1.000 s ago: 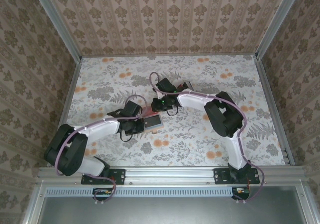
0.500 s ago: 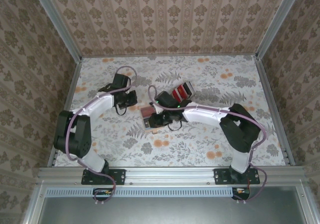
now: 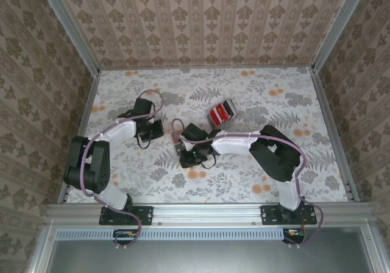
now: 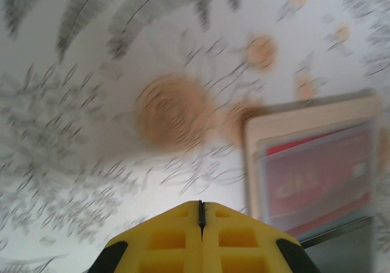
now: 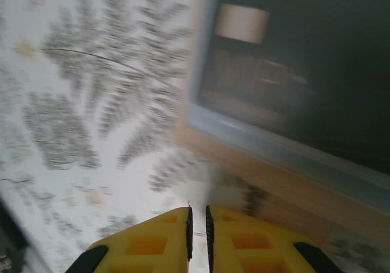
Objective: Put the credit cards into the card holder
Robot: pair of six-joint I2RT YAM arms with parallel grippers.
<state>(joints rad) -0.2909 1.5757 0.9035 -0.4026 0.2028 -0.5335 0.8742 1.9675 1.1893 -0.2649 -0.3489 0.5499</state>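
Left gripper [image 4: 202, 215] pressed together; right gripper [image 5: 197, 221] nearly closed, grip unclear. So low, it could knock the card holder [image 4: 304, 113] askew.

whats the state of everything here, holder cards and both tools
tan leather-like square card holder: open
red card: tucked in the holder's pocket
glossy red striped cards: loose, outside the holder
left tool: shut, empty
right tool: nearly shut, thin gap, grip unclear
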